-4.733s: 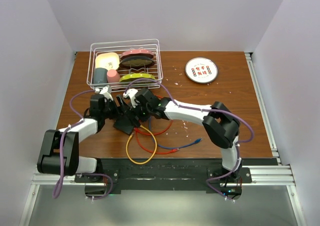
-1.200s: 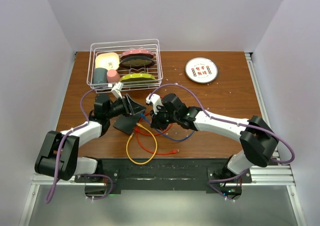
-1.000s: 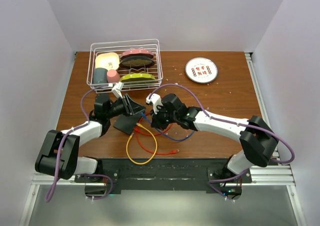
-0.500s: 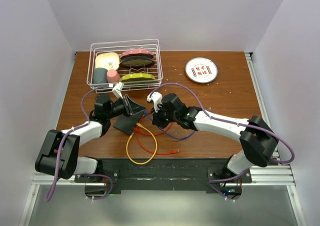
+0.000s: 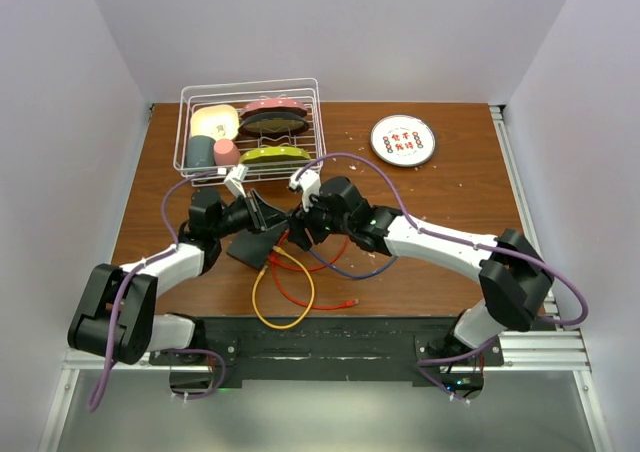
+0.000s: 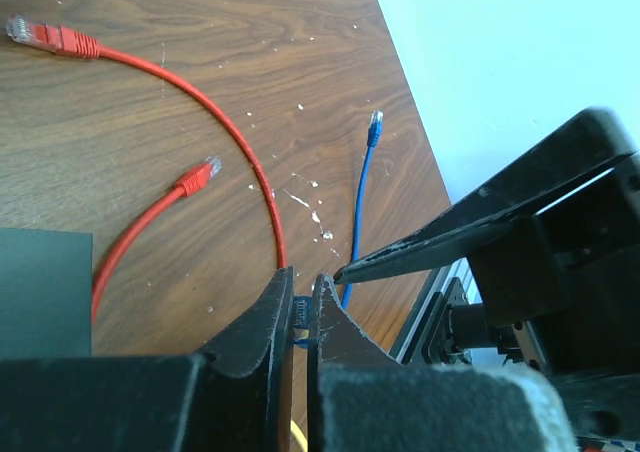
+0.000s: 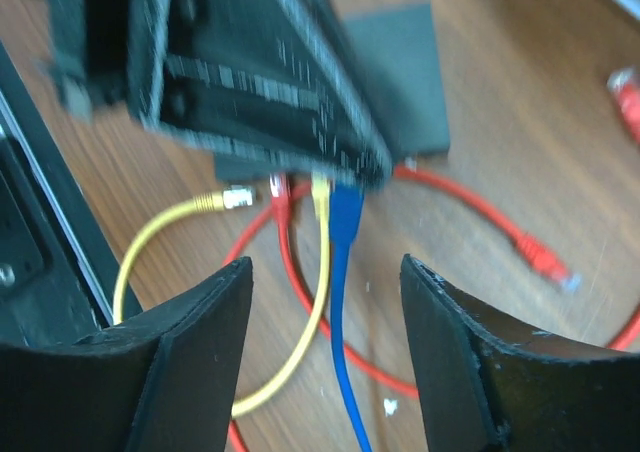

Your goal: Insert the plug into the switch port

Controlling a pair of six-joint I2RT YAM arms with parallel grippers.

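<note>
- Overhead, left hand and right hand sit close together beside the switch, raised above the worktop.
- Left wrist: left hand is pinched tight on the blue plug.
- Right wrist: right hand gapes, empty; bring the blue plug square to the switch, slowly.
</note>
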